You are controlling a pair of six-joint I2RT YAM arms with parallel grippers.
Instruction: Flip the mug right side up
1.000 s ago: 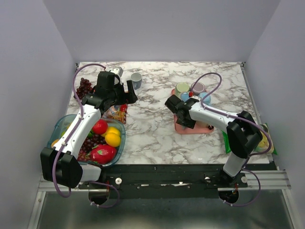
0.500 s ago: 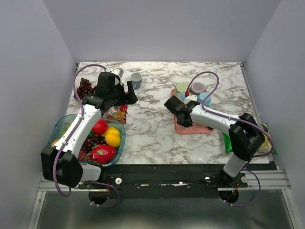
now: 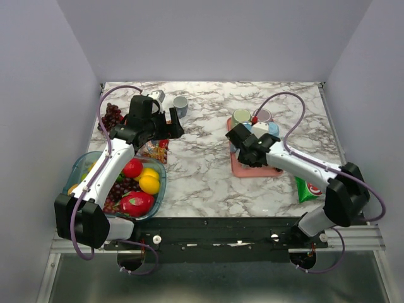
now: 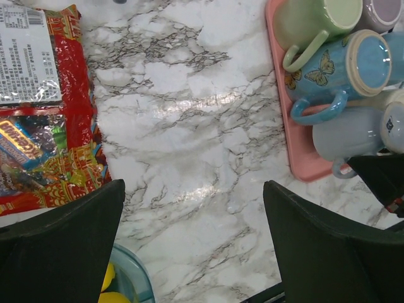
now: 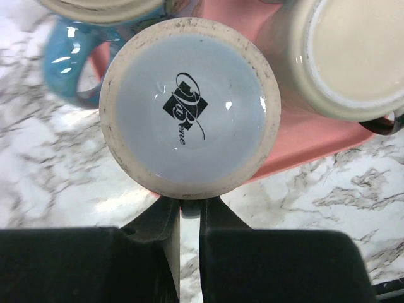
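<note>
Right gripper [image 5: 189, 211] is clamping on the handle of the upside-down pale blue mug [image 5: 189, 107]. Its fingers are nearly touching, with just a sliver of handle showing between them. The mug is being lifted bottom-up just above the near-left corner of the pink tray [image 3: 243, 170], right by the tray's edge, so bare marble table [image 3: 202, 164] is lying just beside it on the left and near sides. That's where the open room is: a wide stretch of marble running between the two arms.

The other sides are looking crowded. A cream mug [image 5: 353, 57] is sitting just beside it (can't tell if they're touching), a blue butterfly mug [image 4: 341, 69] is right behind it, and a green mug [image 4: 315, 22] is sitting further back on the tray.

Left gripper [image 4: 192, 186] is hanging over the marble with its fingers spread wide, holding nothing. The red snack bag [image 4: 50, 126] is lying off to its left, and the fruit bowl [image 3: 82, 163] is sitting near the table's left edge.

Versus a second ago, the right arm's elbow is now sticking out further right, showing more of the green packet [image 3: 306, 189] at the near-right edge. The gripper head is sitting a bit higher over the tray. The left arm is basically where it was.
</note>
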